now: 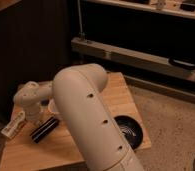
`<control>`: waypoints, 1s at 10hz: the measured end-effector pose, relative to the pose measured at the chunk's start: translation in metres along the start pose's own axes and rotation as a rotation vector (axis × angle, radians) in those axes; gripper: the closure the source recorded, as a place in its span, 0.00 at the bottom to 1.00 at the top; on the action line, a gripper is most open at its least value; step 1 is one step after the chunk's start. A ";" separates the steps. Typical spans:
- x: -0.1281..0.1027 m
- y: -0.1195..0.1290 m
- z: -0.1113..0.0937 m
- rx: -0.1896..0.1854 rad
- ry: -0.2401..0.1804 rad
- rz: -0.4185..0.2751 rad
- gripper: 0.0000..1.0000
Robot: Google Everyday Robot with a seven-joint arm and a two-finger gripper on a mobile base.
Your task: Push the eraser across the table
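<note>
One bulky white robot arm [91,115] nearest, rising from the bottom edge, bent at the elbow and reaching left over the surface [118,97], a small tabletop of light wooden planks. At the arm's far left end, the gripper [34,119], pointing down near the surface's left edge, jaws clenched shut, grasping nothing. Just to the right of the jaws and slightly nearer the camera, the eraser [45,130]: a black oblong block lying flat, long axis slanting from lower left to upper right. Touching the jaws or only just beside them, hard to tell. Likely next: a sideways shove against the eraser's long flank, turning it further clockwise. Left of the gripper, a white labelled tube [13,126]. Right of the arm, a black round dish [126,131]. Farthest back, dark shelving with a metal rail [136,55].
</note>
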 end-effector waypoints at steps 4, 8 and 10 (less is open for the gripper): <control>0.009 -0.011 -0.001 0.003 0.016 0.007 1.00; 0.019 -0.022 -0.007 0.009 0.022 0.007 1.00; 0.026 -0.023 -0.007 0.009 0.028 0.001 1.00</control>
